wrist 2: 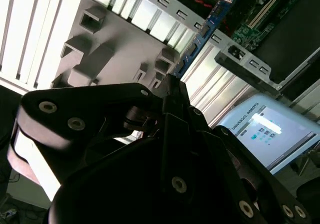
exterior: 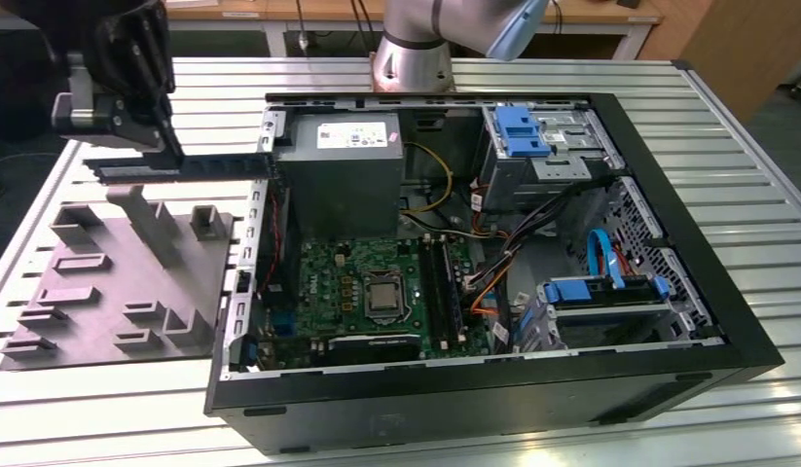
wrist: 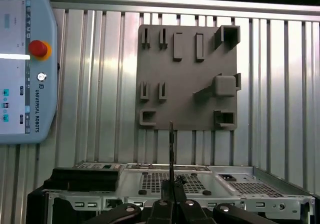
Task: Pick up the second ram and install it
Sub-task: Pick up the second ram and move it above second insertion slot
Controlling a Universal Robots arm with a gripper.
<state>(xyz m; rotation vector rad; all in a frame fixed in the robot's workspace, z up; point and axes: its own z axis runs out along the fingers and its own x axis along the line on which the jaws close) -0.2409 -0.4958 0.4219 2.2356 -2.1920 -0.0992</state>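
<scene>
Within gripper, second ram

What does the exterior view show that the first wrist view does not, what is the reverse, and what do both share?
From the exterior view: inside the case, the motherboard, grey power supply and blue drive brackets; the second ram seen along its length, held level in the hand.
From the first wrist view: the teach pendant with its red button; the ram edge-on, a thin line.
Shared: the grey fixture plate, the slatted table, the case's wall, the ram in the hand.
</scene>
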